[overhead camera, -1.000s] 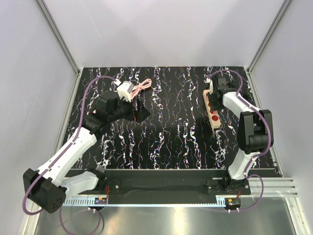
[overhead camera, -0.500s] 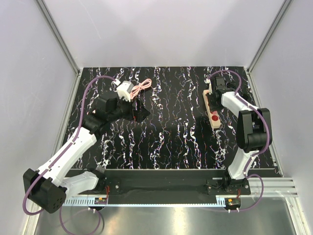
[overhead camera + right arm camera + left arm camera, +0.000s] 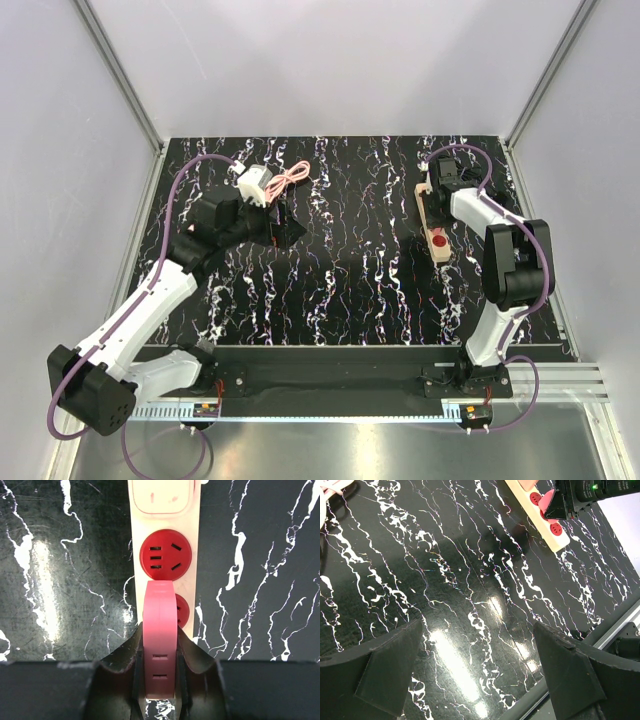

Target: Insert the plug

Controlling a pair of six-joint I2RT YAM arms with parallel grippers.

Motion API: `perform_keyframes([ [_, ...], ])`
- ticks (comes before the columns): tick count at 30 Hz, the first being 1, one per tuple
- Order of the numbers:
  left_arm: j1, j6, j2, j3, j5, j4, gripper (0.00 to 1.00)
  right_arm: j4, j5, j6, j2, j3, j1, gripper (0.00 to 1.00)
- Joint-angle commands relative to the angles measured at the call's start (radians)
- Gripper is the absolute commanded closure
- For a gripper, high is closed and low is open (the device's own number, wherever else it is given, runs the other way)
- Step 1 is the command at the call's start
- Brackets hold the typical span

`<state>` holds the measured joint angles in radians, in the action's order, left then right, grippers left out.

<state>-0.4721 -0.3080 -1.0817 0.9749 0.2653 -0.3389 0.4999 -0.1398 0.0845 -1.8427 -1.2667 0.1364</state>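
Observation:
My right gripper [image 3: 160, 650] is shut on the salmon-pink plug [image 3: 160, 630], held edge-on between both fingers. The plug sits over the middle red socket [image 3: 182, 611] of the cream power strip [image 3: 192, 587]; whether it is seated I cannot tell. Another red socket [image 3: 165, 552] lies free just beyond it. In the top view the right gripper [image 3: 441, 182] is over the strip's [image 3: 438, 256] middle. In the left wrist view the plug [image 3: 547, 499] shows at the strip [image 3: 560, 541]. My left gripper [image 3: 475, 680] is open and empty above the mat, at the left in the top view [image 3: 283, 226].
A white block [image 3: 254, 183] with a coiled pink cable [image 3: 291, 176] lies at the back left, just beyond my left gripper. The black marbled mat [image 3: 340, 280] is bounded by white walls and a metal rail at the front.
My right gripper with the plug has shifted slightly to the left and a little down. The left arm has not moved.

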Motion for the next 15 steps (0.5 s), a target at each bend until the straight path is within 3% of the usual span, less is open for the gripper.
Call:
perform_keyframes([
  [1, 0.006, -0.005, 0.019, 0.01, 0.022, 0.057, 0.01, 0.014, 0.197, -0.069, -0.119, 0.049, 0.052, 1.0],
  [10, 0.013, -0.009, 0.02, 0.008, 0.028, 0.061, 0.01, 0.02, 0.198, -0.06, -0.115, 0.055, 0.054, 1.0],
  [15, 0.013, -0.006, 0.022, 0.008, 0.026, 0.061, 0.01, 0.025, 0.177, -0.055, -0.104, 0.044, 0.052, 0.77],
])
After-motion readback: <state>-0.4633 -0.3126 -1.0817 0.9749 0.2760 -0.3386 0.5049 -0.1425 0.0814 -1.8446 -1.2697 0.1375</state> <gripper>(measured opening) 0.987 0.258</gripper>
